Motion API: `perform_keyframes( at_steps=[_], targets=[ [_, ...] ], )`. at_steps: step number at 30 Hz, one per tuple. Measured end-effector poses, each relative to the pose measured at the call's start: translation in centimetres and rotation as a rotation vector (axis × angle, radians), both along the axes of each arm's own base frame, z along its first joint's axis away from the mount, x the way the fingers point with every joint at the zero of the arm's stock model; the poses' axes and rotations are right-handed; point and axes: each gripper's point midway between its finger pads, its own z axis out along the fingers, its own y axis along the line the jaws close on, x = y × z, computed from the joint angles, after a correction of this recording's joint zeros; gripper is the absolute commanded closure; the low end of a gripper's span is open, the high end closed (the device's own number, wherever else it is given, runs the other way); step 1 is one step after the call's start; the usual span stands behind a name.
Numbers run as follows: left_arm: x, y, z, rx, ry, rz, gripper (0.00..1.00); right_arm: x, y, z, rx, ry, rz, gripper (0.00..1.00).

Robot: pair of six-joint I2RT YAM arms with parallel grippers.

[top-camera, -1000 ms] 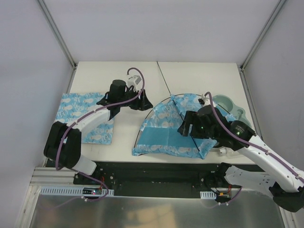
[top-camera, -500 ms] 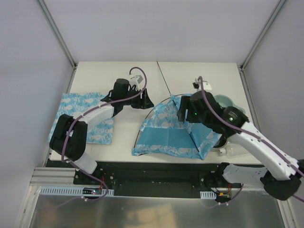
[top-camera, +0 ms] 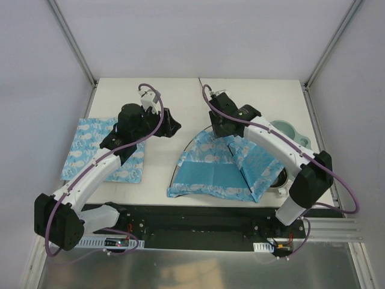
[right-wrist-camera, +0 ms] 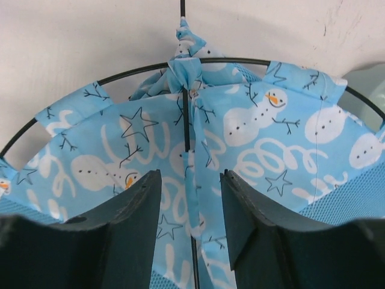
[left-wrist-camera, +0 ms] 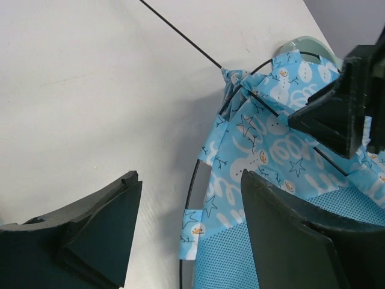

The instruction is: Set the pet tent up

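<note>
The pet tent (top-camera: 219, 174) lies collapsed on the white surface (top-camera: 180, 90) in the lower centre-right of the top view. Its blue snowman-and-star fabric is spread flat, with a plainer blue panel toward the bottom of the frame. Thin black poles (right-wrist-camera: 240, 61) run through it. One curves as an arc along the fabric's upper edge. Another runs straight and crosses it at a knotted fabric tie near the top of the right wrist view.

The right gripper (top-camera: 221, 127) hangs over that crossing at the tent's upper edge. Its jaws are apart, one on either side of the straight pole and a raised fold of cloth; whether they touch the cloth is hard to tell. The left gripper (top-camera: 170, 125) hovers above bare surface, between the tent and a flat mat (top-camera: 99, 150) of matching print at the left of the frame, with its jaws spread wide. A pale green bowl (top-camera: 292, 132) sits just beside the tent's right edge.
</note>
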Motion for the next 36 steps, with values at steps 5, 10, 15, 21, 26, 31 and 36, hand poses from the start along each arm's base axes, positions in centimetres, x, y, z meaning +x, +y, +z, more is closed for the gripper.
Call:
perform_keyframes(
  at_steps=[5, 10, 15, 21, 26, 31, 36],
  targets=[
    [-1.0, 1.5, 0.2, 0.038, -0.023, 0.041, 0.3, 0.6, -0.3, -2.1, -0.056, 0.073, 0.04, 0.52],
    [-1.4, 2.7, 0.6, 0.069, -0.043, 0.071, 0.29, 0.1, -0.7, -4.2, -0.096, 0.156, 0.073, 0.6],
    [-1.4, 3.6, 0.7, 0.098, -0.06, 0.093, 0.29, -0.3, -0.7, -5.3, -0.12, 0.203, 0.105, 0.87],
    [-1.7, 4.7, 0.5, 0.141, -0.062, 0.116, 0.28, -0.3, -0.8, -5.2, -0.128, 0.21, 0.126, 1.0],
    [-2.2, 5.8, 2.2, 0.171, -0.089, 0.148, 0.28, -0.5, -0.6, -4.2, -0.103, 0.197, 0.145, 1.0],
    [-2.6, 7.1, 7.3, 0.159, -0.172, 0.205, 0.27, -2.0, -0.8, -0.2, -0.025, 0.144, 0.19, 1.0],
    [-3.9, 7.7, 11.0, 0.121, -0.247, 0.216, 0.26, -3.8, -1.2, 4.9, 0.075, 0.041, 0.243, 1.0]
  ],
)
